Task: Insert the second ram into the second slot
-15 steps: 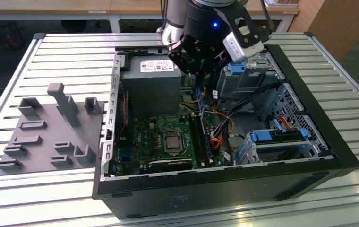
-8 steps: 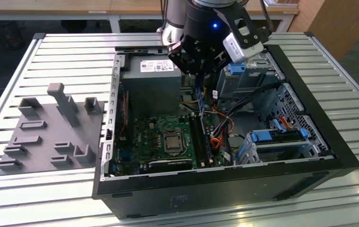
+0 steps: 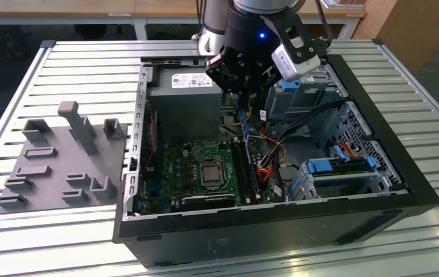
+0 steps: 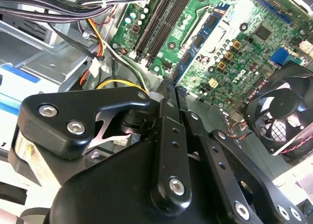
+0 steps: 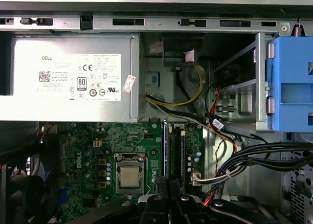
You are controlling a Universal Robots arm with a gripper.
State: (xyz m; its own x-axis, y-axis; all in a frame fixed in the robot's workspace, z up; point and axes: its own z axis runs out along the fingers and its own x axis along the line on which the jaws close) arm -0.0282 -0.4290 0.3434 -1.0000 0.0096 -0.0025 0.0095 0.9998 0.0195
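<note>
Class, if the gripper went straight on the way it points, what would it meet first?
Probably the black memory slots on the motherboard; the second ram held in the gripper would touch first, though depth is unclear.

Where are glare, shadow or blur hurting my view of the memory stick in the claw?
Exterior view: glare on the table slats, the case dim inside, the claw dark against it. First wrist view: evenly lit, the power supply label bright, the board readable. Second wrist view: the claw looms dark up close; the memory stick it grips and the board beyond look sharp.
</note>
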